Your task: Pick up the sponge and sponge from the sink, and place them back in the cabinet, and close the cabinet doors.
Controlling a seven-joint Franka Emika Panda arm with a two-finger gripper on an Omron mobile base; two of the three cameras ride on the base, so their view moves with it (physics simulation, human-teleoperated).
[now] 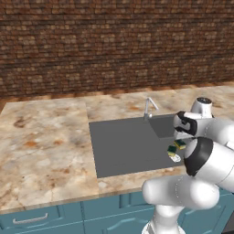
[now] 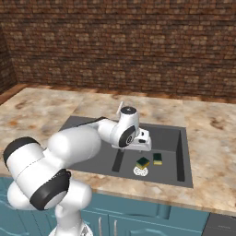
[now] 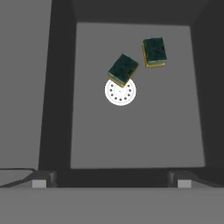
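Fingers [image 3: 112,181] wide apart, holding nothing, up over the sink [image 2: 170,136]. Two sponges on the sink floor: one [image 3: 123,68] touching the white drain [image 3: 120,92], the other [image 3: 154,51] just right of it. Might bump one sponge while grabbing its close neighbour. Cabinet and doors out of sight. Fingers hard to make out.

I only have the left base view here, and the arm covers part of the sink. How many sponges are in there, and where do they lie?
Observer: Two. The hand view shows one sponge overlapping the edge of the white drain, the other sponge apart from it.
Operator: Green faces up?
Observer: Yes, both, with yellow showing at the edges.
Operator: Is the hand holding anything?
Observer: No. The hand is open above the sink, both fingertips bare.
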